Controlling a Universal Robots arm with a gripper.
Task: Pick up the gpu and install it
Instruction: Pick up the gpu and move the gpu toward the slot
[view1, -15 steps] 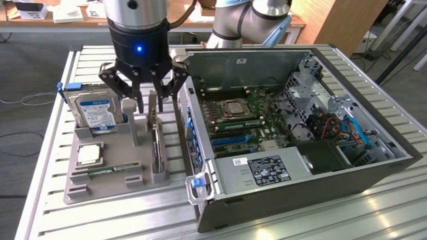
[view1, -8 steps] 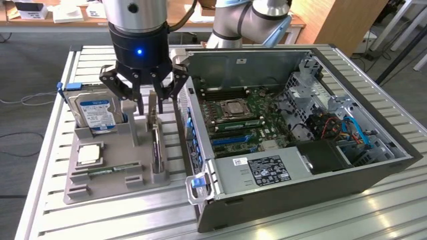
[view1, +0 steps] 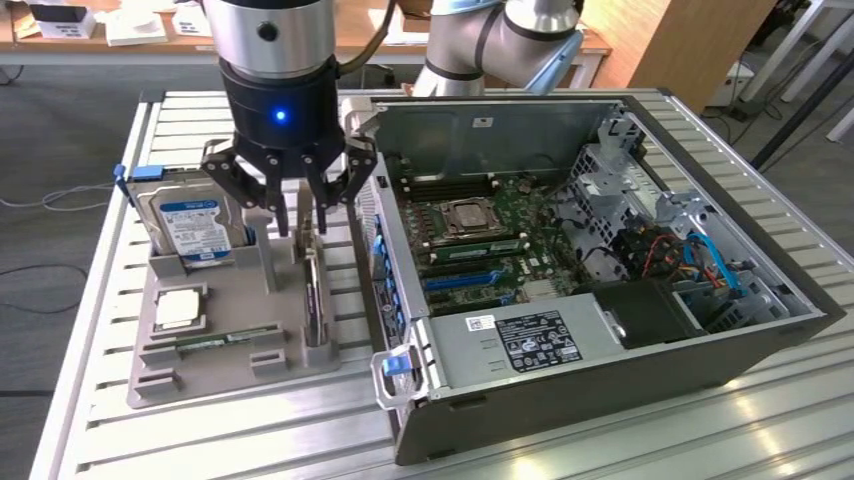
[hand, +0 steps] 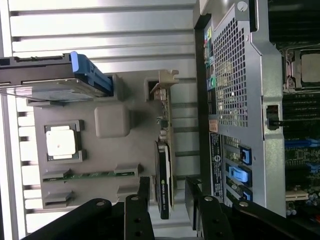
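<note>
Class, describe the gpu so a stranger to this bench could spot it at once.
To the exterior view's left of the open computer case sits a grey parts tray. The gpu stands on edge along the tray's side nearest the case. Unlike the blue-framed hard drive and green memory stick, it is a thin dark card with a silver bracket.

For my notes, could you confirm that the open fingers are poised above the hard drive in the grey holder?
Not quite: the exterior view shows the open fingers poised above the gpu in the grey holder, not the hard drive.
</note>
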